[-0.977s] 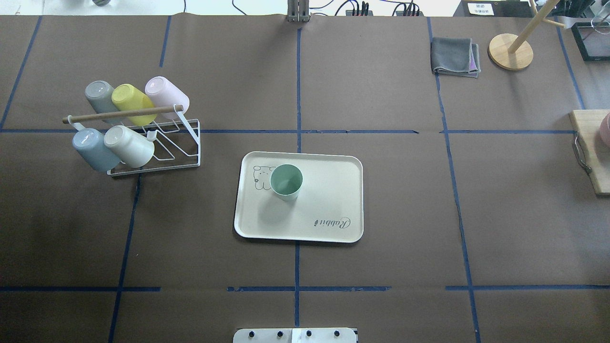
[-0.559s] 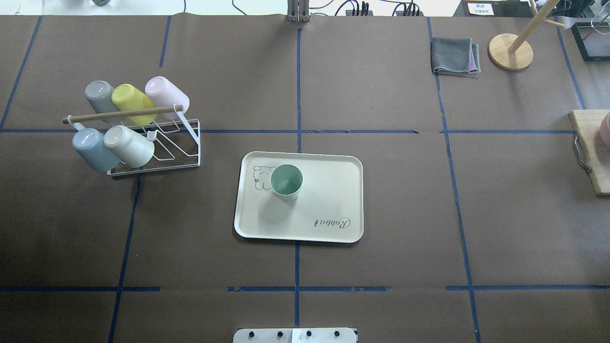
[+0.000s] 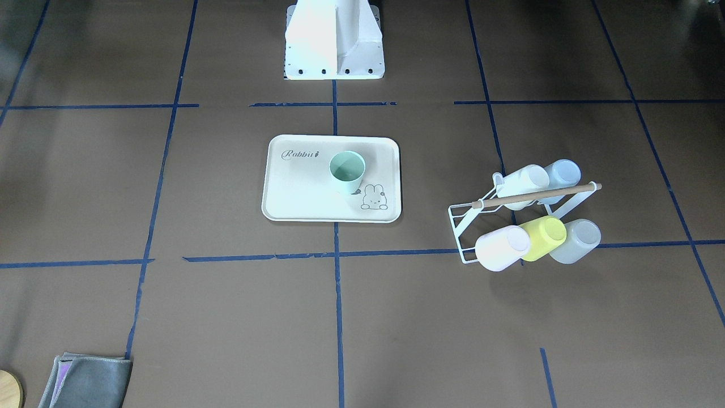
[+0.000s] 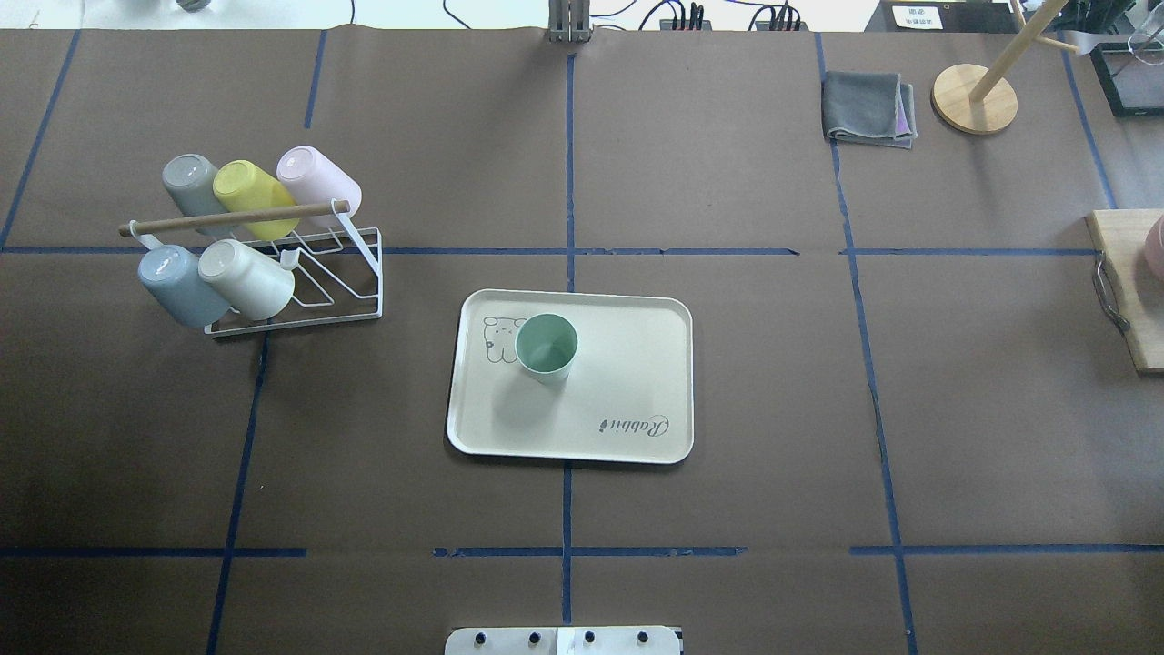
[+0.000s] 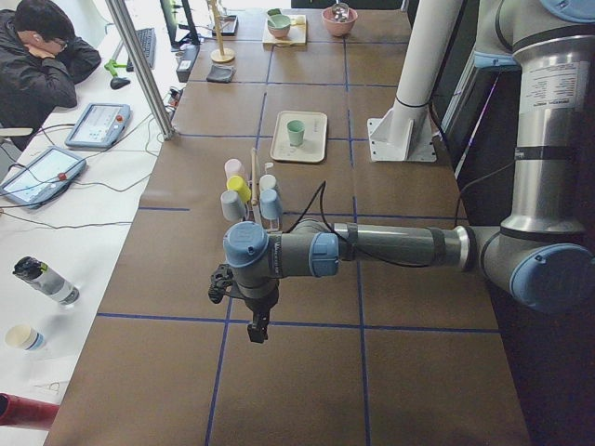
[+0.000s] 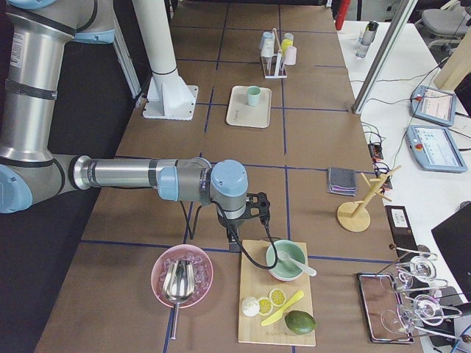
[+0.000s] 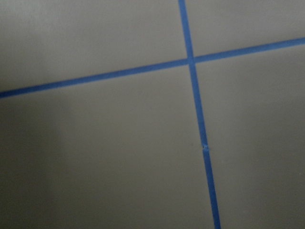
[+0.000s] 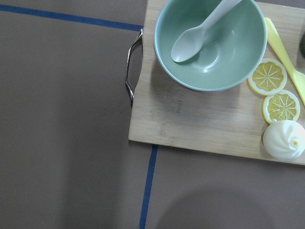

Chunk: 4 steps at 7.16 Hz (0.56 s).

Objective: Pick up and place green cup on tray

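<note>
The pale mint-green cup (image 4: pixel 546 346) stands upright on the cream "Rabbit" tray (image 4: pixel 627 364), in its left part beside the drawn rabbit. Cup (image 3: pixel 346 171) and tray (image 3: pixel 306 192) also show in the front-facing view, mid-table. No gripper is near them. My left gripper (image 5: pixel 257 333) shows only in the exterior left view, far out over bare table past the rack; I cannot tell if it is open. My right gripper (image 6: pixel 232 231) shows only in the exterior right view, at the edge of a wooden board far from the tray; I cannot tell its state.
A white wire rack (image 4: pixel 350 273) holding several tilted cups stands left of the tray. A folded grey cloth (image 4: pixel 868 107) and a wooden stand (image 4: pixel 973 98) are at the back right. A wooden board (image 8: pixel 200 124) with a green bowl (image 8: pixel 209 43) lies under the right wrist.
</note>
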Each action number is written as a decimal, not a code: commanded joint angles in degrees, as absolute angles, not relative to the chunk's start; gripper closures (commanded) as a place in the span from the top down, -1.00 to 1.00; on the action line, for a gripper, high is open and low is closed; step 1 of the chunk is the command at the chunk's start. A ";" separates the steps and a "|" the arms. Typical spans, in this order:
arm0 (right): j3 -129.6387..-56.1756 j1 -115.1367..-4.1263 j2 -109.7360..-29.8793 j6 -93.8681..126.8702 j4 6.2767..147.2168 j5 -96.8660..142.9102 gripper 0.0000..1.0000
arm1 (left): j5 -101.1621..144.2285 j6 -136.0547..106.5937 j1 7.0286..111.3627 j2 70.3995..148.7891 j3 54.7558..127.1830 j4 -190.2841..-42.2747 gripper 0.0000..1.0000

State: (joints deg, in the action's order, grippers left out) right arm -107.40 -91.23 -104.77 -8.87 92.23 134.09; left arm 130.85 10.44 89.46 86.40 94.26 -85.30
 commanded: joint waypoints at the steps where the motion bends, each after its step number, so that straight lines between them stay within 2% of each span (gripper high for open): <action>1: -107.40 -91.14 -104.77 -7.39 92.20 134.21 1.00 | 130.87 10.46 89.38 86.48 94.48 -85.52 1.00; 4: -107.49 -90.88 -104.68 -6.95 92.20 134.03 1.00 | 131.04 10.90 89.30 85.96 94.48 -85.51 1.00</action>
